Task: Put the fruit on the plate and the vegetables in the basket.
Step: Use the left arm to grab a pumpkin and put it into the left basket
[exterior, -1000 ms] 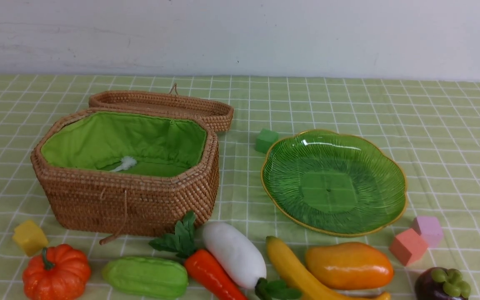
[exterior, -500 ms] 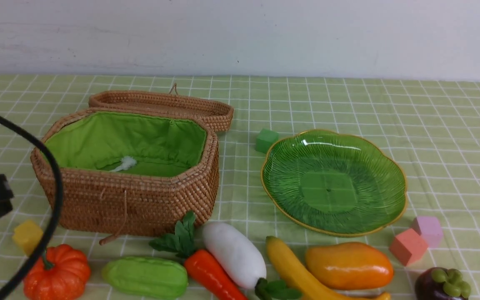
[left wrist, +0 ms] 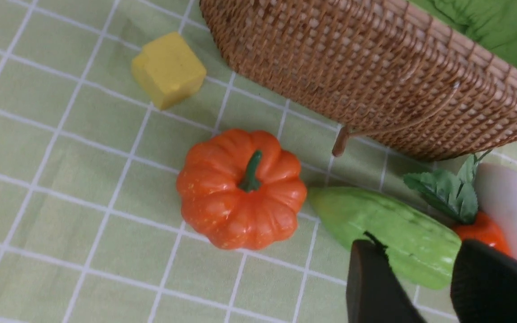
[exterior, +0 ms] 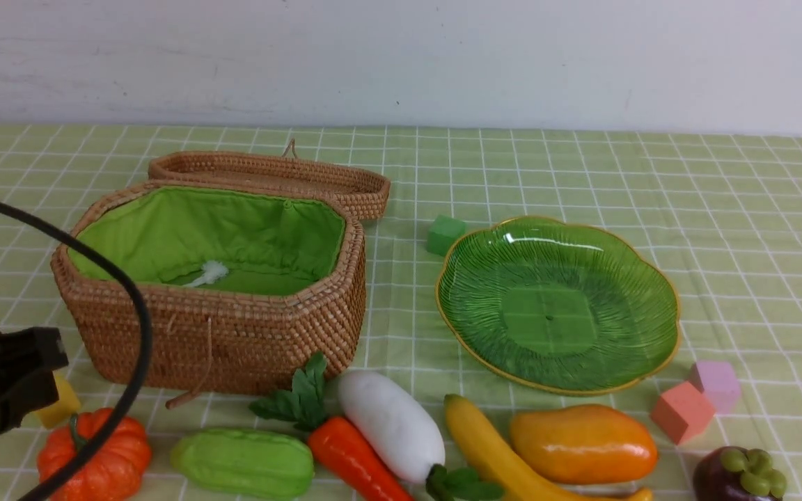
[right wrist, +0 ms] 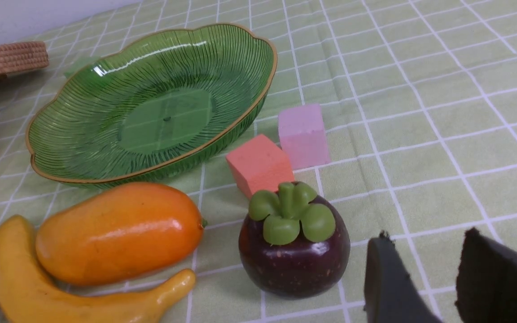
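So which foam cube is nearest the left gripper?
The yellow cube, beside the pumpkin; the green cube, pink cube and purple cube sit by the plate.

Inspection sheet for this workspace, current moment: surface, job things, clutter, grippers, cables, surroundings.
Surface: green checked tablecloth.
Job's things: basket open, its lid lying behind it, no vegetables inside. plate empty. pumpkin, gourd, carrot and radish lie on the cloth in front of the basket. banana, mango and mangosteen lie in front of the plate.
Clutter: yellow cube, green cube, salmon cube, lilac cube.
Grippers: left gripper open, empty, raised near the pumpkin; right gripper open, empty, beside the mangosteen.
Cables: black cable loops in front of the basket and pumpkin.
Surroundings: white wall; nothing else seen.
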